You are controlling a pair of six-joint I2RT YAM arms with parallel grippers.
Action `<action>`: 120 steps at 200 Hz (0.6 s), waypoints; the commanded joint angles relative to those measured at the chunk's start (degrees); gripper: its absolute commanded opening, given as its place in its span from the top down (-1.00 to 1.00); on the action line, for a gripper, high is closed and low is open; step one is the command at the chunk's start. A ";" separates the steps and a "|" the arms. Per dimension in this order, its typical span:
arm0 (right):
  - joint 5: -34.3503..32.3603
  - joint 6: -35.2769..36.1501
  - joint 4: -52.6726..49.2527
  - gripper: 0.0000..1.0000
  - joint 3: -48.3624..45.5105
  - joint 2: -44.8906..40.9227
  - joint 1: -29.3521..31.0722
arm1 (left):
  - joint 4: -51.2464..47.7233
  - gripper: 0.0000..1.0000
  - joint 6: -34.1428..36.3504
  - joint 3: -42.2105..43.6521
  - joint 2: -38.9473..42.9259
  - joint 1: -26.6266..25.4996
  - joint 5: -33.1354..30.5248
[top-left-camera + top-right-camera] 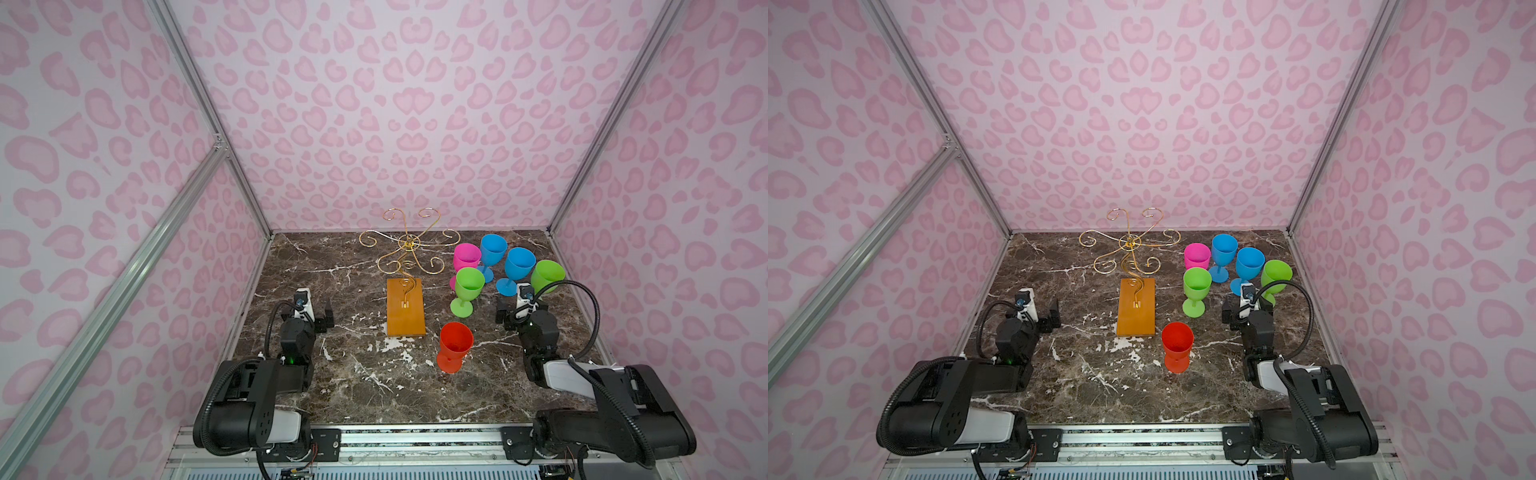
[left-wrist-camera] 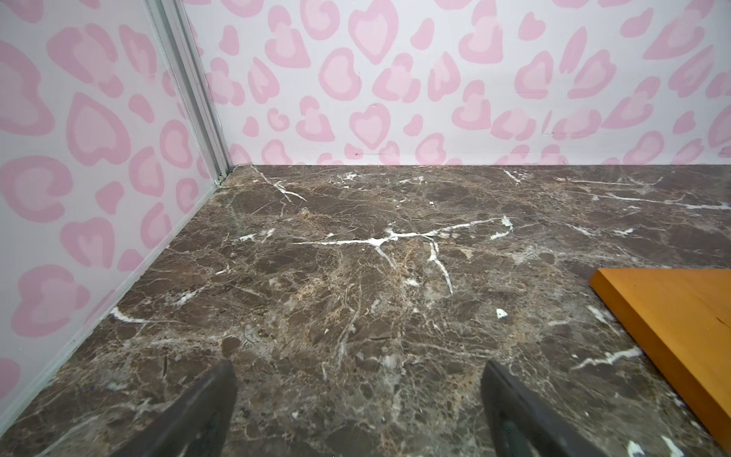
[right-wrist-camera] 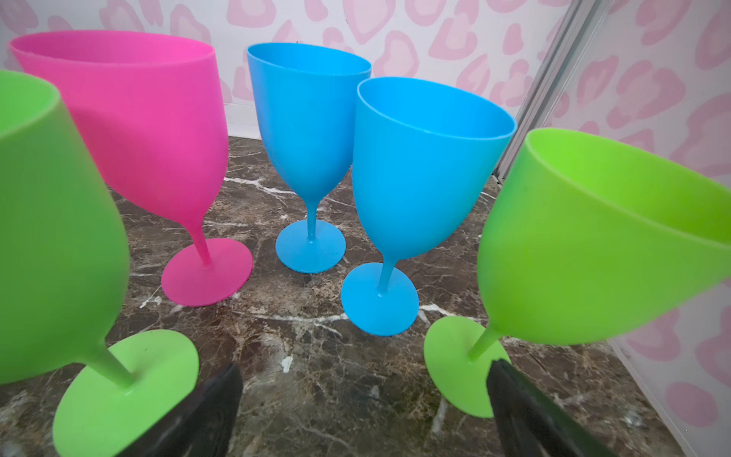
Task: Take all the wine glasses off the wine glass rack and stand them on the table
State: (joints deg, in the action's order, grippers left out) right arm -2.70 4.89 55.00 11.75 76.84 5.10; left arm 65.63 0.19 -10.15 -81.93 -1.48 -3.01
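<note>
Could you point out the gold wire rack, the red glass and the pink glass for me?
wine glass rack (image 1: pixel 411 320): in a top view, on its flat wooden base.
red glass (image 1: pixel 455 349): in a top view, on the bowl's outer wall.
pink glass (image 3: pixel 150 130): in the right wrist view, on the bowl's side.

Wine glass rack (image 1: pixel 409 240) — glossy gold wire, smooth wooden base (image 1: pixel 405 309), matt plastic glasses (image 3: pixel 308 130), marble-look tabletop (image 2: pixel 356 277)
</note>
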 commanded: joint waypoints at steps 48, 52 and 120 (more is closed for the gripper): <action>1.11 0.21 8.54 -0.97 -1.32 2.35 -0.27 | -3.76 -0.94 1.75 -4.47 -0.90 0.45 3.01; 1.12 0.21 8.70 -0.97 -1.42 2.38 -0.27 | -3.99 -0.94 1.76 -4.51 -0.87 0.42 3.01; 0.74 -0.04 8.45 -0.97 -1.38 2.14 -0.36 | -6.73 -0.94 -1.42 -6.66 -1.57 -0.87 -8.33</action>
State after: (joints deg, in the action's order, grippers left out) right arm -1.50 5.08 61.41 10.50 78.85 4.78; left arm 59.40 -0.05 -16.19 -83.24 -2.24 -6.96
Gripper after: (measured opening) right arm 0.984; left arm 0.972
